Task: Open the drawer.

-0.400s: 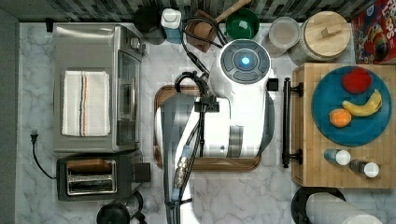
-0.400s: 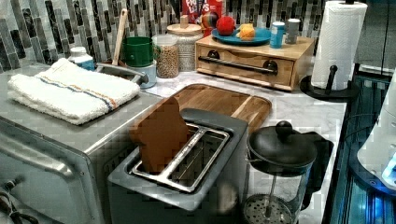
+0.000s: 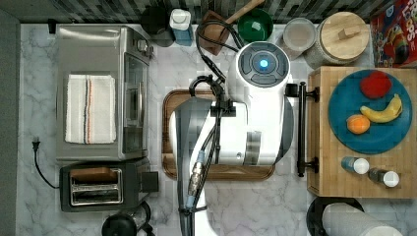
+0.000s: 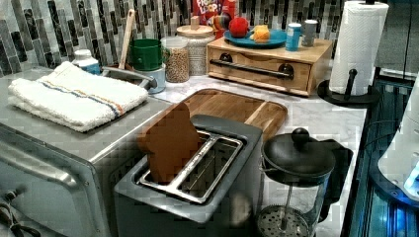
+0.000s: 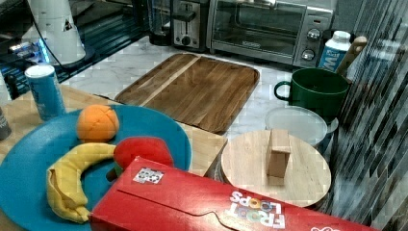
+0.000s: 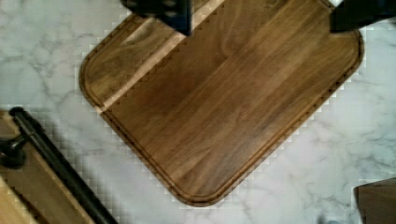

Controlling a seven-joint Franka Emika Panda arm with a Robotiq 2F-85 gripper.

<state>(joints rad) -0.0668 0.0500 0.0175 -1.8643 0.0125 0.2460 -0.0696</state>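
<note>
The pincer (image 6: 261, 18) hangs open above the wooden tray (image 6: 224, 98); the closed drawer's black bar handle (image 6: 56, 163) lies off to one side, ungrasped. Approach step: it likely needs to reach the handle next.

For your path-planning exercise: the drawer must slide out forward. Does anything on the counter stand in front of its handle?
Nothing visible does. In the left view, bare marble counter lies before the drawer and its black handle; the brown wooden tray sits apart, further forward.
</note>
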